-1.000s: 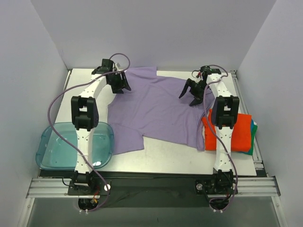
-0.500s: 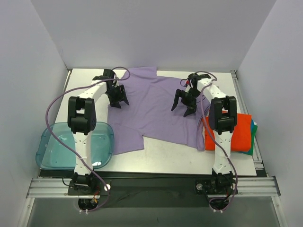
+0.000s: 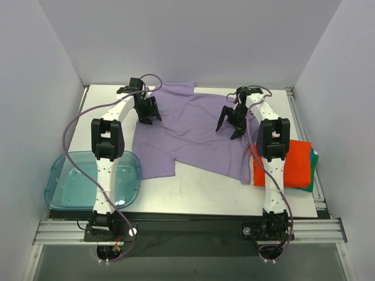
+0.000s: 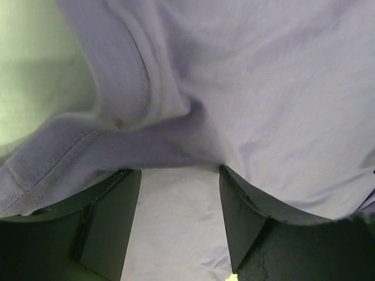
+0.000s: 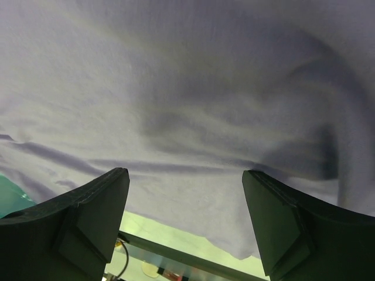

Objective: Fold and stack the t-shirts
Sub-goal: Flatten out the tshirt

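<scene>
Tabletop (image 3: 199, 190): left claw (image 3: 149, 117), right claw (image 3: 228, 130) gape (both wide) over lavender t-shirt (image 3: 187, 137).

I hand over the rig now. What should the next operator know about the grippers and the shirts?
Left gripper: open, low over the far-left part of the purple shirt, holding nothing.
Right gripper: open over its far-right part, holding nothing.
Purple shirt: spread out unfolded in the middle.
Done: orange shirt folded at the right edge, on a green one.
Left to do: fold purple, stack it on orange.
</scene>
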You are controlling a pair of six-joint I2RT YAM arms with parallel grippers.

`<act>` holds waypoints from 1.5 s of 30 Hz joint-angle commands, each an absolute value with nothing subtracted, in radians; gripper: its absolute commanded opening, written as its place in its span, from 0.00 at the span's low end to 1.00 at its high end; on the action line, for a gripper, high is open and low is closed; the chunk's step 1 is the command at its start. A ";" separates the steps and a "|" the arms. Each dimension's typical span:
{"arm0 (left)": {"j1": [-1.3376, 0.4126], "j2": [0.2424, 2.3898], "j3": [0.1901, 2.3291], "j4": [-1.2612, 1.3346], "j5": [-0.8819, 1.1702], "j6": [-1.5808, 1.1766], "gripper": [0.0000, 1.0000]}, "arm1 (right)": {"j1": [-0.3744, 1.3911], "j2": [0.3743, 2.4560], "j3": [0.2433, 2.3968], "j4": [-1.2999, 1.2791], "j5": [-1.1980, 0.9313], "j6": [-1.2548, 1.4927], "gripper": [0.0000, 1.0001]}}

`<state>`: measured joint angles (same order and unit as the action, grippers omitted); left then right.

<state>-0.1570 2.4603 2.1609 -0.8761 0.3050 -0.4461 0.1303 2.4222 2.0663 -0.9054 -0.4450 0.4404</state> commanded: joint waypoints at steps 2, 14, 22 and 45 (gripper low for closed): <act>-0.143 2.601 2.343 -0.853 0.304 -0.408 0.67 | 0.103 2.516 2.198 -0.946 -0.403 0.465 0.81; -0.149 2.681 2.462 -0.600 0.480 -0.446 0.67 | 0.055 2.640 2.421 -0.830 -0.575 0.592 0.80; -0.163 2.461 2.271 -0.476 0.454 -0.453 0.67 | 0.058 2.496 2.274 -0.703 -0.660 0.555 0.80; -0.163 2.161 1.675 -0.500 0.295 -0.537 0.67 | 0.137 2.220 1.740 -0.676 -0.485 0.443 0.80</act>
<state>-0.1684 2.1342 1.6436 -0.4850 0.3138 -0.5198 0.1436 2.2211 1.7401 -0.6533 -0.5369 0.4446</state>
